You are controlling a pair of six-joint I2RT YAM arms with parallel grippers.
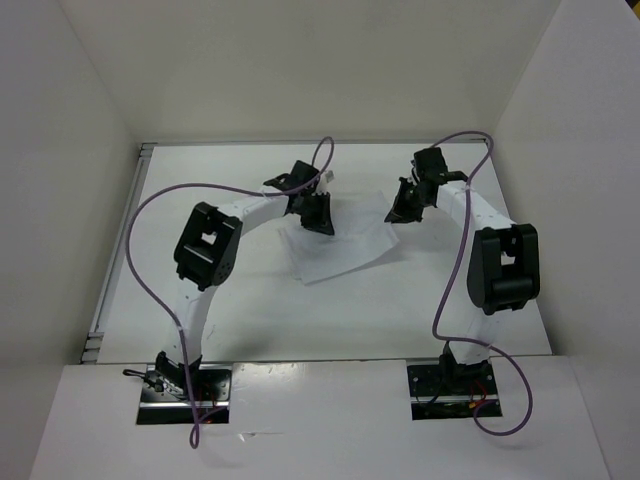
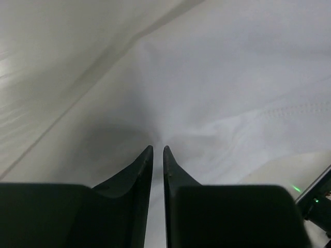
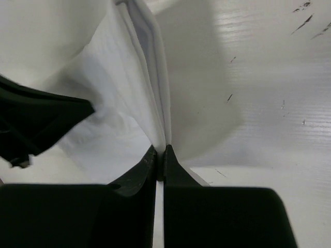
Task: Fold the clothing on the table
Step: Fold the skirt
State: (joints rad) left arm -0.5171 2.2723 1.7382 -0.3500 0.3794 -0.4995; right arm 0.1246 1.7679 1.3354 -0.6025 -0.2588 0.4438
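Observation:
The clothing (image 1: 340, 252), a thin wrinkled white piece, lies in the middle of the table (image 1: 250, 310). My left gripper (image 1: 318, 222) is down on its left part. In the left wrist view the left gripper (image 2: 158, 149) has its jaws a narrow slit apart, and creases in the clothing (image 2: 232, 93) run toward the tips. My right gripper (image 1: 405, 210) is at the garment's right corner. Seen from the right wrist, the right gripper (image 3: 160, 150) is shut on a raised fold of the clothing (image 3: 119, 93), which stands up from the tips.
White walls enclose the table on the left, back and right. A metal edge strip (image 1: 118, 250) runs along the left side. Purple cables (image 1: 150, 215) loop over both arms. In the right wrist view the left arm's black finger (image 3: 41, 119) shows, and the bare table (image 3: 269, 103) is scuffed.

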